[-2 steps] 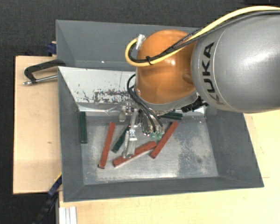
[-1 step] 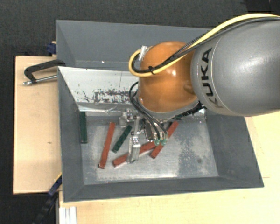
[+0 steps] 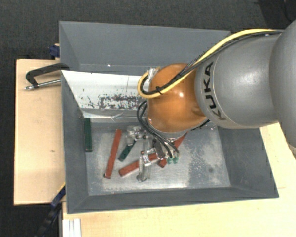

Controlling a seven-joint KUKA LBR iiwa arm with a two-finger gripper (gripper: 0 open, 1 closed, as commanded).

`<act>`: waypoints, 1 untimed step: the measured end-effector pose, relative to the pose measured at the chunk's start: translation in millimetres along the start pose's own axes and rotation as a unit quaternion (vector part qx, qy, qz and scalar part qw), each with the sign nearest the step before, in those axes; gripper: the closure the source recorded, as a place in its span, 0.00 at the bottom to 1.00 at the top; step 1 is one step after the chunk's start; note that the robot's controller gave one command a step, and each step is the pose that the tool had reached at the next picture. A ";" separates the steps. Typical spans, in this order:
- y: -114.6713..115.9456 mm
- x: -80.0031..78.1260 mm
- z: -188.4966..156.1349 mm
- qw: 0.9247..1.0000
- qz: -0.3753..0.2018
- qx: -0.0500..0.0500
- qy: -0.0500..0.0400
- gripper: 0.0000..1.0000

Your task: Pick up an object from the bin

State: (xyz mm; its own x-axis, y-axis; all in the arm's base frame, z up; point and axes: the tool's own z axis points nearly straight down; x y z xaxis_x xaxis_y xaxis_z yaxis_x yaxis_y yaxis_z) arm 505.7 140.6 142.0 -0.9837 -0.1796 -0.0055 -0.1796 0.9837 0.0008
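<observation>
My gripper (image 3: 140, 152) reaches down to the bin floor near the middle, below the orange cover, and stands open with its two metal fingertips (image 3: 144, 168) apart. A short red-brown block (image 3: 129, 170) lies just left of the nearer fingertip. A small dark green piece (image 3: 124, 153) rests left of the gripper, beside a long red-brown stick (image 3: 113, 153) that lies slanted. Another red piece (image 3: 162, 163) with a small green bit (image 3: 173, 158) sits just right of the gripper. I cannot tell whether anything is between the fingers.
A dark green bar (image 3: 88, 135) lies upright along the bin's left wall. The arm and its orange cover hang over the bin's middle and back right. Bare floor shows at the right of the bin.
</observation>
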 end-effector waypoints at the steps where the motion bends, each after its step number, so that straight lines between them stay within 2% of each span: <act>1: -11.7 -5.2 71.3 0.994 0.111 0.000 0.003 1.00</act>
State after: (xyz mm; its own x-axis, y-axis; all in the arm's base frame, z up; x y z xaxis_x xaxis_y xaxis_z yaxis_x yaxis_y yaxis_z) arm 513.2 130.2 70.7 -0.9991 0.0422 0.0003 0.0422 0.9991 0.0016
